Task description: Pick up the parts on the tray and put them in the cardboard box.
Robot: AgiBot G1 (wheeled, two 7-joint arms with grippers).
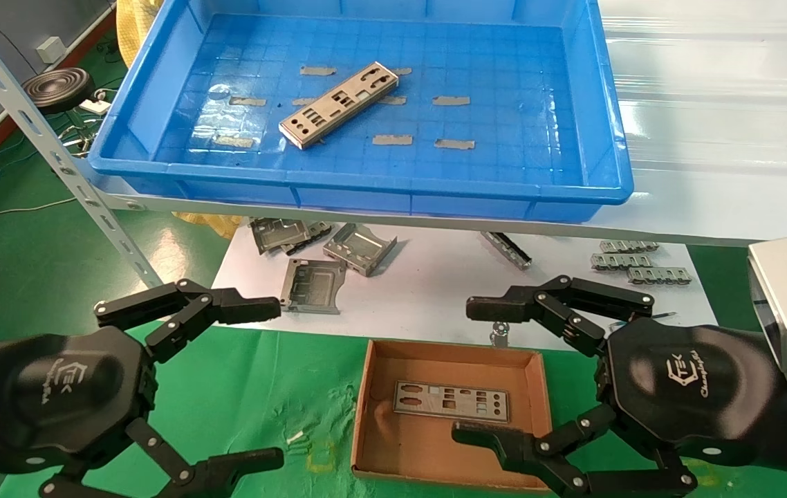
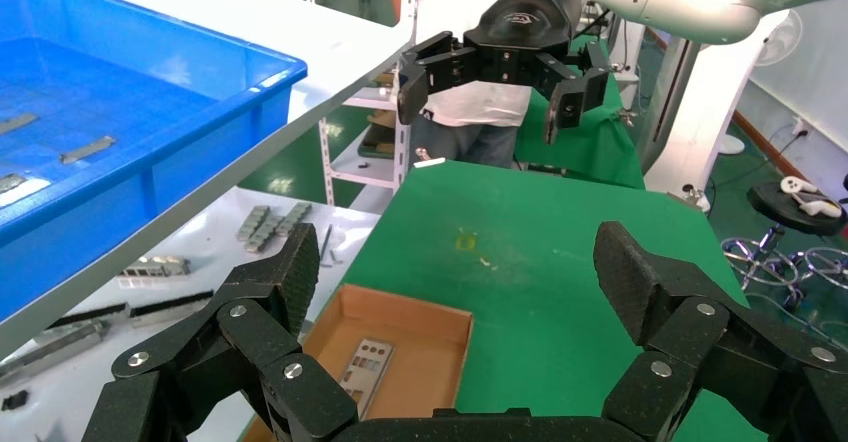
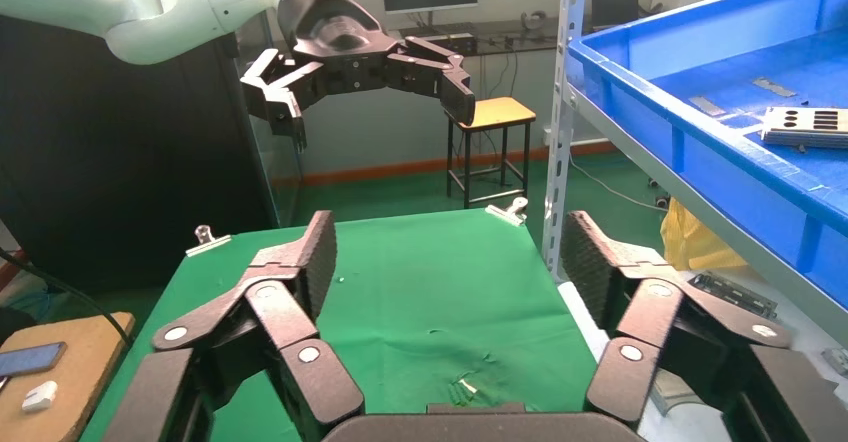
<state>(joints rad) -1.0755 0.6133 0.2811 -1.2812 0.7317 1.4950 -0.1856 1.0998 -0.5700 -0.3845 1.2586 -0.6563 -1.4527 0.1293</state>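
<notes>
- Head view: the blue tray (image 1: 601,124) sits on the upper shelf with one metal plate (image 1: 338,105) lying at a slant on its grid floor among small grey strips (image 1: 452,101). Below, the cardboard box (image 1: 366,408) rests on the green cloth (image 1: 276,387) and already holds a second plate (image 1: 450,401) flat on its floor. The left gripper (image 1: 279,382) hovers wide open and empty beside the box; the right gripper (image 1: 468,370) hangs wide open and empty just over the box's right edge. Bent brackets (image 1: 359,247) lie on the white sheet between shelf and box.
- Left wrist view: the left gripper's pads (image 2: 290,272) stand far apart, with the box and its plate below.
- Right wrist view: the right gripper's pads (image 3: 318,252) gape over bare cloth; the tray plate (image 3: 808,125) shows on the shelf.
- Judgement: one part is delivered, one is left. The next move calls for an arm to rise to the tray and close across the plate's narrow width.
</notes>
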